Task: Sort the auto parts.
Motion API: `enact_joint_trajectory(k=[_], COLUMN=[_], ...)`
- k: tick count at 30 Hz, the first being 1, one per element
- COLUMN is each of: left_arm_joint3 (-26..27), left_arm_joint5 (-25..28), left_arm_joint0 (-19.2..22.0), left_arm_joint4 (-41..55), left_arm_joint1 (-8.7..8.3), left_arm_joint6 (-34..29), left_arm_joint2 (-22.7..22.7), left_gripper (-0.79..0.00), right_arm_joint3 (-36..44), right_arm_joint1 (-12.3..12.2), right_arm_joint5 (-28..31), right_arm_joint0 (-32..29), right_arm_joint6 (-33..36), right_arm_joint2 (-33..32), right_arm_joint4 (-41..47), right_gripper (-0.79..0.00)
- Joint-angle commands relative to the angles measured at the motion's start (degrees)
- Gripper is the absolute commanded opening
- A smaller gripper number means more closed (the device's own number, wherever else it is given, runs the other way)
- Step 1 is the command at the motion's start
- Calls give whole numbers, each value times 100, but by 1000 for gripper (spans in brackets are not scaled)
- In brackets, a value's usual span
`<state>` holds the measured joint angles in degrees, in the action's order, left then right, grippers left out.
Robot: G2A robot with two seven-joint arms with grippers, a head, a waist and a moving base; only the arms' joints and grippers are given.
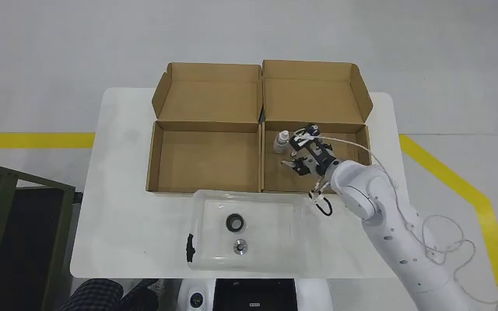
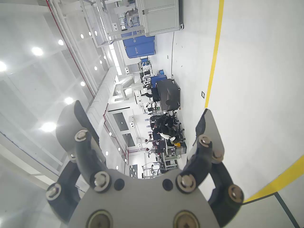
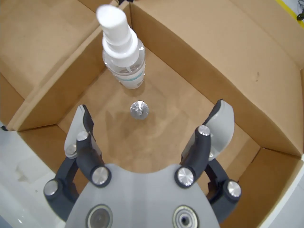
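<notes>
Our right pincer (image 3: 152, 108) hangs spread and empty over the right box (image 3: 213, 48), toward the far right corner of the worktop (image 1: 117, 194). Below it a metal part (image 3: 139, 110) lies just beside an upright bottle (image 3: 123, 55). Our left pincer (image 2: 142, 109) is spread too, empty. A ring (image 1: 235, 223) lies in the bin (image 1: 202, 225) at the near edge.

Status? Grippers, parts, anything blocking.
Left gripper open, empty. Right gripper open above metal part in right box. Spray bottle upright close beside it.

Pale grey floor (image 1: 70, 47), yellow line (image 1: 47, 140) across it. White counter (image 1: 117, 233). Hall: round ceiling lights (image 2: 37, 51), framed enclosure (image 2: 154, 8), blue cabinets (image 2: 140, 46).
</notes>
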<state>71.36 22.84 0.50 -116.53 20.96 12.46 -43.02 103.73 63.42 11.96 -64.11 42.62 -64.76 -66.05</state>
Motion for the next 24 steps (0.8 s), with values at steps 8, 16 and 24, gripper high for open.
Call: enact_joint_trajectory(k=[8, 16, 24], left_arm_joint3=[0, 0, 0], left_arm_joint5=[0, 0, 0], left_arm_joint0=[0, 0, 0], left_arm_joint4=[0, 0, 0], left_arm_joint1=[0, 0, 0], left_arm_joint6=[0, 0, 0], left_arm_joint2=[0, 0, 0], left_gripper=[0, 0, 0], right_arm_joint3=[1402, 1738, 1445], right_arm_joint1=[-126, -149, -105], right_arm_joint5=[872, 1842, 2353], right_arm_joint0=[-838, -1089, -907], right_arm_joint6=[-563, -1082, -1249], right_arm_joint2=[-416, -66, 443], right_arm_joint4=[8, -51, 18], right_gripper=[0, 0, 0])
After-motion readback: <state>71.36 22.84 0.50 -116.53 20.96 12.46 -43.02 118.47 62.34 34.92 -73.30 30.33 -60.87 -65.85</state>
